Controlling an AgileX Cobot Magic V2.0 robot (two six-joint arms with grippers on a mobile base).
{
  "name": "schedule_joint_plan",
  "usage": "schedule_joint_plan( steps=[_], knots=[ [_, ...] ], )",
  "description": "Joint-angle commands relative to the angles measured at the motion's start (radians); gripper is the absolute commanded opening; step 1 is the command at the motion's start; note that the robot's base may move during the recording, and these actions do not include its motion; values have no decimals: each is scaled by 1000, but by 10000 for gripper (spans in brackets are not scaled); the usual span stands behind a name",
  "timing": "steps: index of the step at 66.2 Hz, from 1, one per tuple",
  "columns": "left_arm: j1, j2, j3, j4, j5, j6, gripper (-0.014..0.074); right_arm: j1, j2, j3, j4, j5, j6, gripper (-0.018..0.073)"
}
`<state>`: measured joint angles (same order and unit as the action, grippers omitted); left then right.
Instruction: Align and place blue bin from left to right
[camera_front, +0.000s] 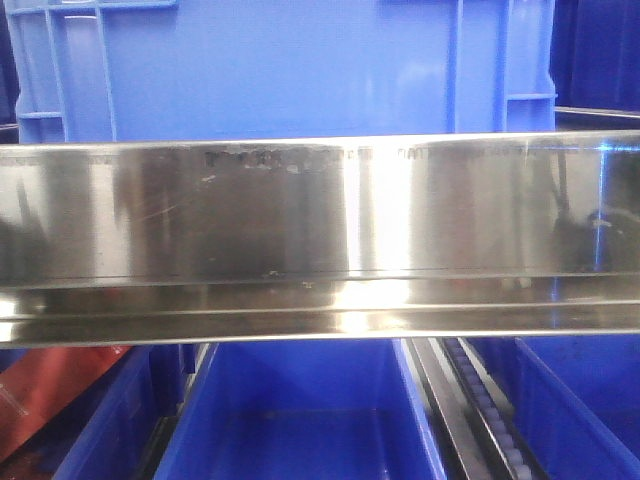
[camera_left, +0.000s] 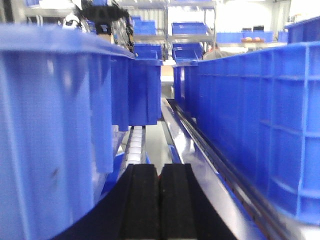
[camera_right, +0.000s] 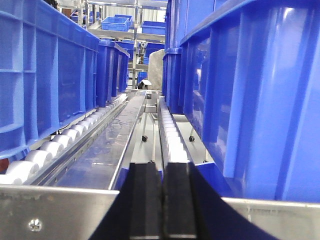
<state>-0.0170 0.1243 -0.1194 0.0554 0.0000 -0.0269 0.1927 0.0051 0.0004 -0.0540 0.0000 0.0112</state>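
The blue bin (camera_front: 280, 65) stood on the rack's upper level, right behind the steel front rail (camera_front: 320, 235) — its ribbed corners reaching almost across the rail. The left gripper (camera_left: 160, 200) and the right gripper (camera_right: 162, 197) each had their pads pressed together, holding nothing — each pointing down a narrow open lane between crates, over roller tracks (camera_right: 65, 140).

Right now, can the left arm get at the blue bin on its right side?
Probably yes. The left gripper, shut and empty, sits in the open lane between crates; the blue bin stands right beside it, ribbed wall exposed, only the metal rail between. Shut jaws allow pushing, not grasping.
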Motion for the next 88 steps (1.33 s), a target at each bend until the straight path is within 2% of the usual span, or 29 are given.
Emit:
schedule_joint_plan(
  steps=[1, 11, 16, 21, 88],
  knots=[
    [4, -68, 43, -8, -16, 5, -111, 0, -5, 0, 3, -17, -4, -80],
    [4, -124, 119, -8, -20, 5, -111, 0, -5, 0, 3, -17, -4, -80],
    [4, -124, 119, -8, -53, 5, -111, 0, -5, 0, 3, -17, -4, -80],
    [4, -124, 119, -17, -14, 5, -111, 0, -5, 0, 3, -17, -4, -80],
    [4, -124, 119, -20, -23, 5, -111, 0, -5, 0, 3, -17, -4, -80]
  ],
)
